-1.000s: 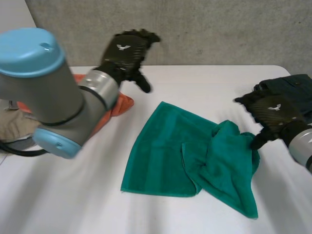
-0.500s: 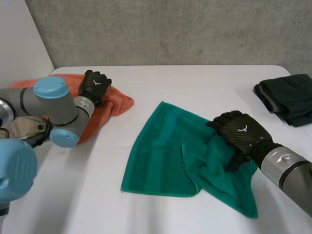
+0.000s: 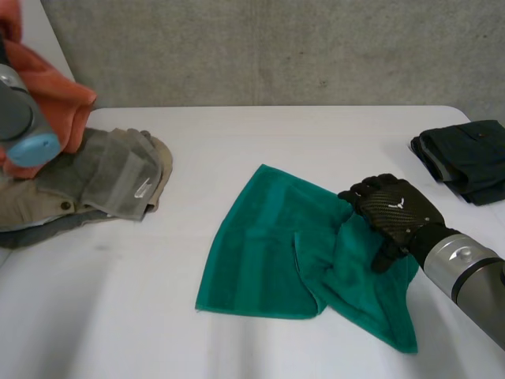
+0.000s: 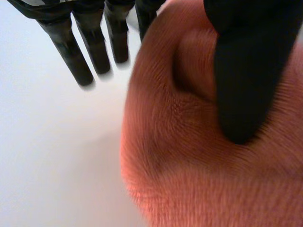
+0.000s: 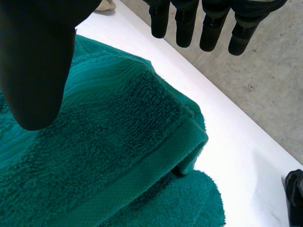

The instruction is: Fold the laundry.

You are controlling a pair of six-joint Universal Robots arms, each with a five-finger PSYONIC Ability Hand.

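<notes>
A green towel (image 3: 260, 245) lies spread on the white table (image 3: 276, 134), its right part bunched and folded over. My right hand (image 3: 394, 212) hovers just above that bunched part, fingers straight. In the right wrist view this hand (image 5: 33, 56) is open above the towel's thick folded edge (image 5: 109, 156). An orange cloth (image 3: 59, 103) is raised at the far left beside my left arm (image 3: 20, 118). In the left wrist view the thumb of my left hand (image 4: 246, 71) presses into the orange cloth (image 4: 189, 179), while the fingers (image 4: 75, 52) stand straight beside it.
A heap of grey and beige clothes (image 3: 102, 178) lies at the table's left edge under the raised cloth. Dark folded garments (image 3: 465, 158) sit at the far right, their corner (image 5: 296, 194) beyond the towel. A grey wall stands behind.
My left arm has swung up and left, lifting the orange cloth off the heap and uncovering the grey and beige clothes. My right hand moved in over the towel and has since stayed put.
</notes>
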